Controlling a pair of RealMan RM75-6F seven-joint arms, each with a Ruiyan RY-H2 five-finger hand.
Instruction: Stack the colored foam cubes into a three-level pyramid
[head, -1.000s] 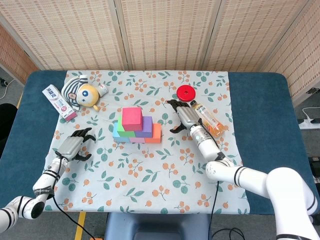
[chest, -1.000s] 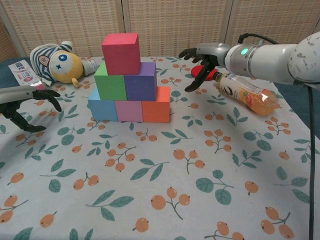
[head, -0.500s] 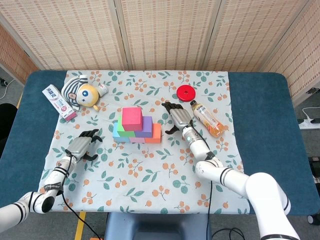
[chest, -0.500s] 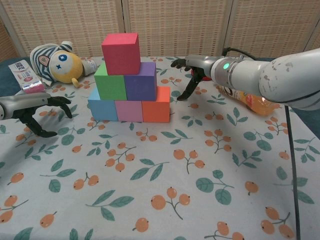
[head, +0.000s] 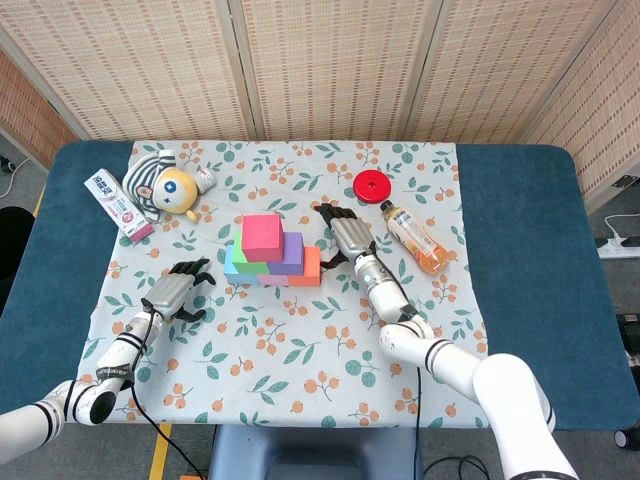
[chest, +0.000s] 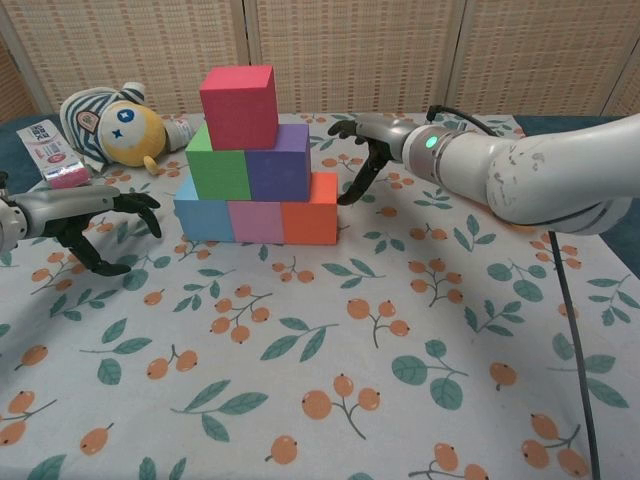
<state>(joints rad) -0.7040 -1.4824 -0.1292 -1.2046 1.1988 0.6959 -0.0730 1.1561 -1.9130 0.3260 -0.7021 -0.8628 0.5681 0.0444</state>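
The foam cubes form a three-level pyramid mid-cloth. The bottom row is a blue cube (chest: 203, 219), a pink cube (chest: 255, 221) and an orange cube (chest: 308, 220). A green cube (chest: 218, 175) and a purple cube (chest: 277, 174) sit on them, with a magenta cube (chest: 239, 93) (head: 261, 233) on top. My right hand (chest: 362, 152) (head: 341, 236) is open, fingers spread, just right of the orange cube; contact cannot be told. My left hand (chest: 95, 225) (head: 180, 290) hovers open left of the blue cube, holding nothing.
A striped plush toy (head: 163, 185) and a white-pink tube (head: 118, 207) lie at the back left. A drink bottle (head: 415, 238) and a red lid (head: 371, 185) lie right of my right hand. The floral cloth (chest: 330, 380) covers the table.
Both hands moved in toward the pyramid: the right hand leftward to the orange cube's side, the left hand rightward toward the blue cube. The cubes shifted slightly left.
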